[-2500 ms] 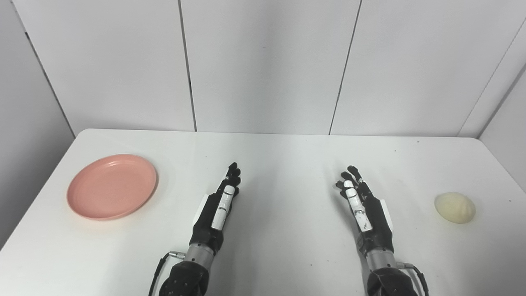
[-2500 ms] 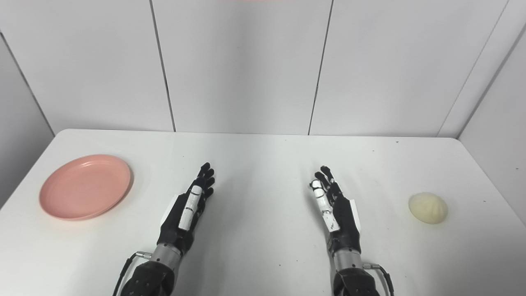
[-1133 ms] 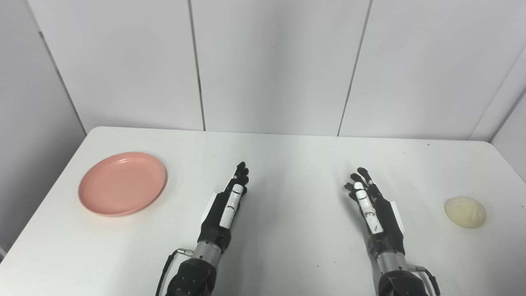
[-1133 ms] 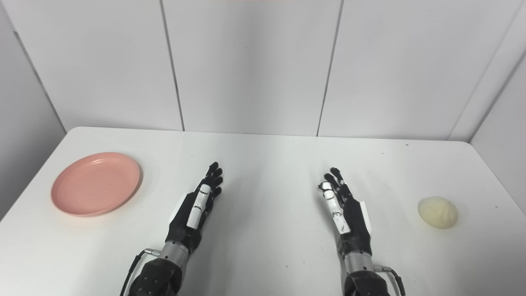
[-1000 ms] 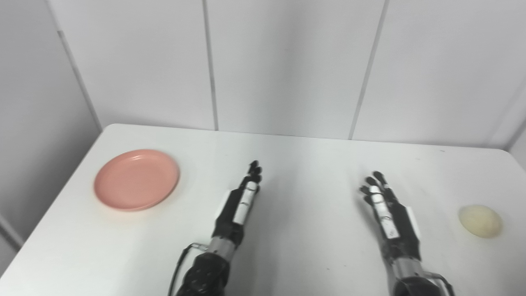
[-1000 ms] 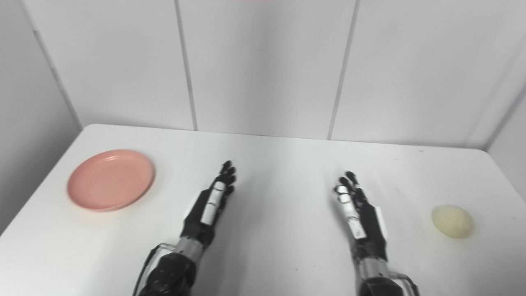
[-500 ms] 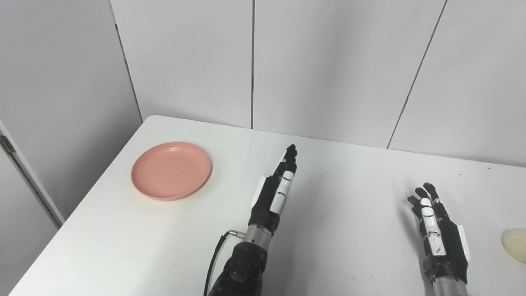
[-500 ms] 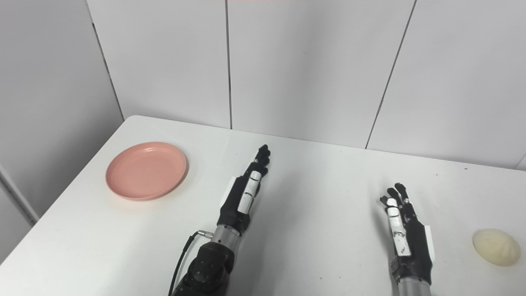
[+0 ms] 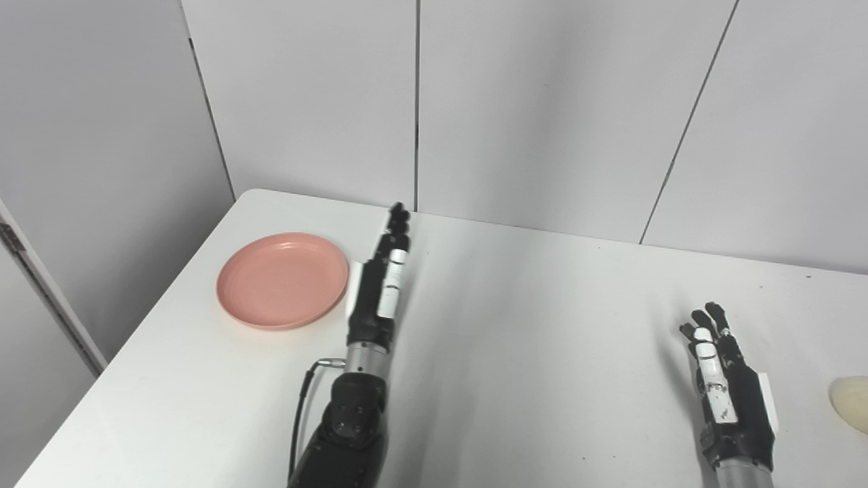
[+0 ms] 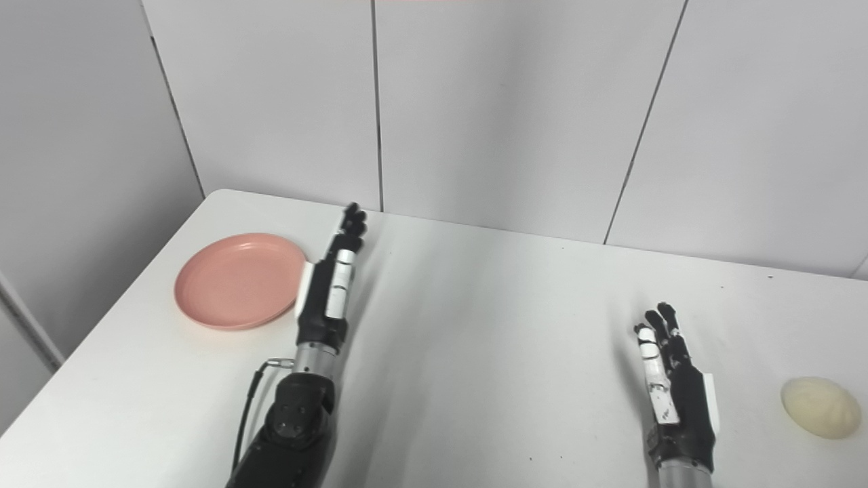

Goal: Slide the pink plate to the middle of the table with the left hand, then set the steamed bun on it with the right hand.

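The pink plate (image 9: 281, 280) lies flat on the white table (image 9: 529, 325) near its far left corner. My left hand (image 9: 381, 281) is raised just to the right of the plate's rim, fingers straight and pointing away, holding nothing; whether it touches the rim I cannot tell. The cream steamed bun (image 10: 820, 407) rests at the right side, cut by the frame edge in the left eye view (image 9: 851, 403). My right hand (image 10: 671, 386) stands open on edge, well left of the bun and apart from it.
White wall panels (image 9: 542, 108) rise right behind the table's far edge. The table's left edge drops off beside a grey wall (image 9: 81, 169). A thin cable (image 9: 305, 407) hangs along my left forearm.
The camera has swung left, shifting the whole picture right. My left hand has moved left and farther out, from mid-table to beside the plate. The right hand, plate and bun have stayed put.
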{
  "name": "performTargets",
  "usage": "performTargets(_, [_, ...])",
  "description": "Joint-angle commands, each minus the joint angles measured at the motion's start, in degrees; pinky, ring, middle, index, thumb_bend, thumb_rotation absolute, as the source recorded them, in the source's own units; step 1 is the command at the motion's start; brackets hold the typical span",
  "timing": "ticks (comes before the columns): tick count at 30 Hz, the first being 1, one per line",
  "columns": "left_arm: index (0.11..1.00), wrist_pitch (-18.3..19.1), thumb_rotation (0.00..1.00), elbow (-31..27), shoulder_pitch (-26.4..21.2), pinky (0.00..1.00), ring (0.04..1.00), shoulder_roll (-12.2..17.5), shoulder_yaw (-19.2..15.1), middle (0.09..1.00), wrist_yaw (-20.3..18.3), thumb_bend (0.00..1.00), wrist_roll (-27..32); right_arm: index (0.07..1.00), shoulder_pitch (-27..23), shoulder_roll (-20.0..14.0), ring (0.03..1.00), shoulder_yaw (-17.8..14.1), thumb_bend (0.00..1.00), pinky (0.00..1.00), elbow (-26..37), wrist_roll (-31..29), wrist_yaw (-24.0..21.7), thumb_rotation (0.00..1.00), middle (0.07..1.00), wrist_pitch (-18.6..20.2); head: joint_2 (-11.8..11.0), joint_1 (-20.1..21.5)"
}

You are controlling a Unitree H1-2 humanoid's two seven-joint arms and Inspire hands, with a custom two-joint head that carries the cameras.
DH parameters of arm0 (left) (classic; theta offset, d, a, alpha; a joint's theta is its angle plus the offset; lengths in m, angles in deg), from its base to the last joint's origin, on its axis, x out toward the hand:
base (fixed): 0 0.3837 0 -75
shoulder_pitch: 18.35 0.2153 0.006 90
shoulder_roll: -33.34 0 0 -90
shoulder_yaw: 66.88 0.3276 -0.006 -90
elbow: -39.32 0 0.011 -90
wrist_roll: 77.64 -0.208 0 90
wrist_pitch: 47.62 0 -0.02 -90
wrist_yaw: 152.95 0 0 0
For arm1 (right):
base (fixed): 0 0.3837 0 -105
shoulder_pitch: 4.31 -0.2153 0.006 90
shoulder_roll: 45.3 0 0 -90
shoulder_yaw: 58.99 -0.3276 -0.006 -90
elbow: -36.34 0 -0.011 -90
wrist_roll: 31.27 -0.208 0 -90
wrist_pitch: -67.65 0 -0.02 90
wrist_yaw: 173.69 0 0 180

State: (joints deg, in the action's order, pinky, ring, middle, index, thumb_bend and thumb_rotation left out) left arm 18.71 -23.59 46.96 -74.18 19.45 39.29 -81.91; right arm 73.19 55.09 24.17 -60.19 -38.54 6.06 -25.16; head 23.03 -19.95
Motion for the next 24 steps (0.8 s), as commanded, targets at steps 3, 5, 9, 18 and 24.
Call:
performTargets(3, [0.911,-3.15,1.00,1.11,-0.76,1.00,0.967,1.76,-1.34,0.929,4.54,0.59,-2.85,0.955,-0.46,0.94,0.922,0.73,0.37,1.00,0.18,0.19,-0.27,0.74,0.945,-2.02,-0.65,-0.30])
performTargets(5, [0.911,-2.75,1.00,0.42,-1.27,1.00,0.963,2.75,-2.21,0.922,4.97,0.59,-2.51,0.955,-0.54,1.05,0.924,0.82,0.37,1.00,0.12,0.25,-0.22,0.74,0.944,-1.95,-0.84,-0.32])
performTargets(9, [0.895,-0.78,1.00,-1.47,-2.31,1.00,0.937,5.02,-4.38,0.899,5.36,0.60,-1.74,0.951,-0.86,1.29,0.912,0.73,0.37,1.00,-0.36,0.36,0.03,0.72,0.937,-2.26,-0.84,-0.48])
performTargets(18, [0.838,2.84,1.00,-3.73,-4.85,0.84,0.812,9.22,-9.44,0.826,4.40,0.70,4.86,0.959,-0.92,1.06,0.925,1.05,0.35,1.00,0.19,0.30,-0.59,0.73,0.946,-1.51,-1.35,-1.40])
performTargets(24, [0.827,4.29,1.00,-2.82,-5.78,0.79,0.792,12.41,-11.79,0.811,4.41,0.74,6.17,0.954,-0.98,1.38,0.920,1.01,0.34,1.00,0.31,0.35,-0.30,0.71,0.942,-1.71,-1.78,-1.72])
